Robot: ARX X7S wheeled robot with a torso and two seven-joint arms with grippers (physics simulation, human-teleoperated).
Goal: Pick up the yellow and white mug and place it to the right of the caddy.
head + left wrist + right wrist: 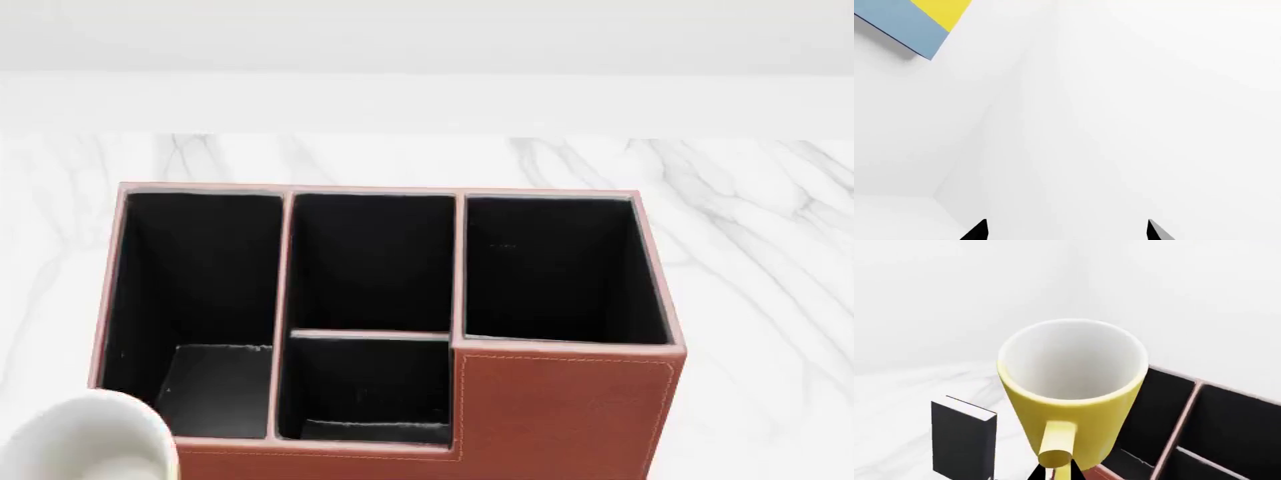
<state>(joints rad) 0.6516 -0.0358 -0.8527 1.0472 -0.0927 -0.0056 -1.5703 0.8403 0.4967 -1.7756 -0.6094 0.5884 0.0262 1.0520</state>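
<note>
The yellow and white mug fills the right wrist view, upright, with its white inside showing and its yellow loop handle towards the camera. My right gripper is shut on the handle. The mug hangs beside the reddish-brown caddy. In the head view the caddy stands in the middle on the marble table. Only a white rounded part of the mug shows there, at the lower left in front of the caddy's left end. My left gripper is open and empty, facing white walls.
A flat black book with a white edge stands upright on the table beyond the mug. A blue and yellow panel shows in the left wrist view. The marble tabletop runs on to the right of the caddy.
</note>
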